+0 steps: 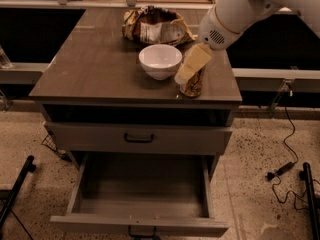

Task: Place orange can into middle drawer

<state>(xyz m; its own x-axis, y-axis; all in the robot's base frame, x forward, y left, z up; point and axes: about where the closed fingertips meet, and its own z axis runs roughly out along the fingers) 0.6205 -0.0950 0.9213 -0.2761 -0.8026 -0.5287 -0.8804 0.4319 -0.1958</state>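
The orange can (194, 87) stands upright on the front right of the cabinet top, right of the white bowl (160, 60). My gripper (186, 73) comes in from the upper right on the white arm (235, 11). It sits over and in front of the can's upper half, hiding the can's top. Only the lower part of the can shows. The middle drawer (142, 184) is pulled out below, with nothing in it.
A crumpled chip bag (157, 26) lies behind the bowl. A closed drawer front with a black bar handle (139, 138) sits above the open drawer. Cables (282, 169) trail on the floor at the right. Black stand legs show at the left (15, 191) and right (311, 199).
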